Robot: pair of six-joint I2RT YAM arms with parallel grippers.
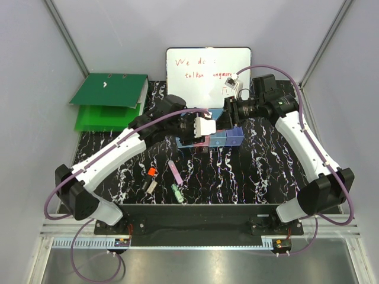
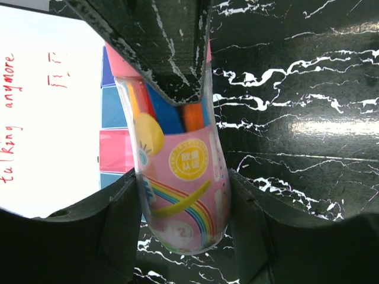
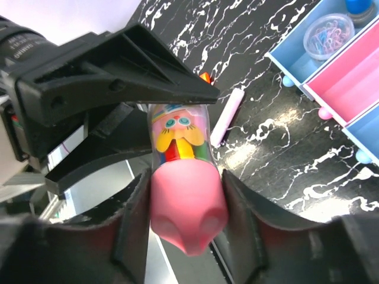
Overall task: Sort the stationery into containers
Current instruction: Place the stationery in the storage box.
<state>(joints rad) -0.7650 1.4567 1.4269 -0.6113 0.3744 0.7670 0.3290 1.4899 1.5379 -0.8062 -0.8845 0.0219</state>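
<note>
The pink-capped tube [image 2: 180, 177], clear with a rainbow label, hangs in the air between both grippers. My left gripper [image 2: 183, 222] is shut on its rounded bottom end. My right gripper [image 3: 186, 222] is shut on its pink cap [image 3: 186, 207]. In the top view the grippers meet above the row of bins [image 1: 220, 141], left gripper [image 1: 204, 125] facing right gripper [image 1: 231, 112], and the tube is hidden between them. The lilac stick [image 1: 175, 171], orange-red piece [image 1: 152, 171], green clip [image 1: 176, 191] and grey-white block [image 1: 150, 186] lie on the table in front.
A light blue bin [image 3: 290, 62] holds a tub of paper clips [image 3: 328, 36] and the blue-capped bottle [image 3: 358, 7]; a pink bin [image 3: 355, 77] sits beside it. The whiteboard [image 1: 201, 71] stands behind the bins and the green binder [image 1: 109, 100] lies at the back left.
</note>
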